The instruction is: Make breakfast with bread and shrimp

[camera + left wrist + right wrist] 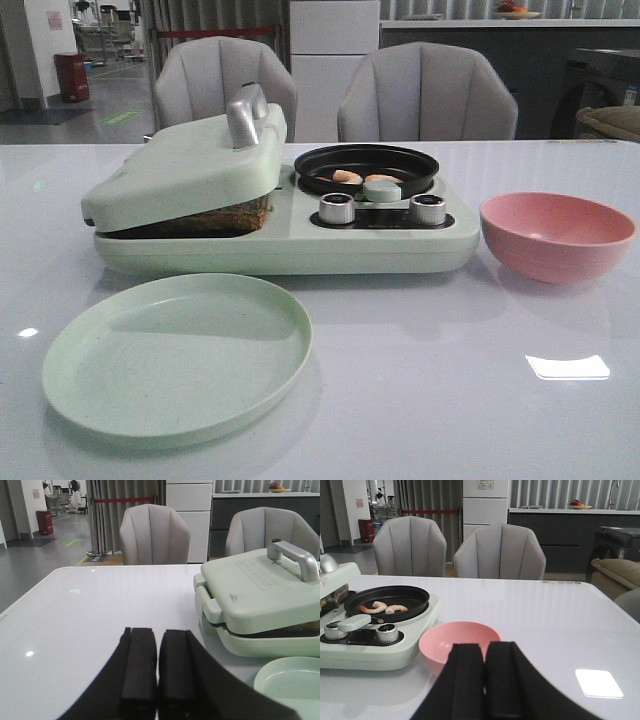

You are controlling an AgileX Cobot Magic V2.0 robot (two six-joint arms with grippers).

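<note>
The bread point(205, 217) lies inside the sandwich press of a pale green breakfast maker point(285, 245), only its dark edge showing under the tilted lid point(185, 165), which rests on it with a metal handle point(246, 115) on top. Beside it, in the machine's black pan point(365, 168), lie two shrimp point(365, 178), orange-pink, close together; two knobs point(338, 209) sit in front of the pan. A green plate point(175, 355) lies on the tabletop point(450, 380) just before the machine, and a pink bowl point(556, 235) stands to its right. The left pincer point(158, 672) is clenched, holding nothing, near the press; the right pincer point(485, 677) is likewise clenched and bare, near the bowl.
</note>
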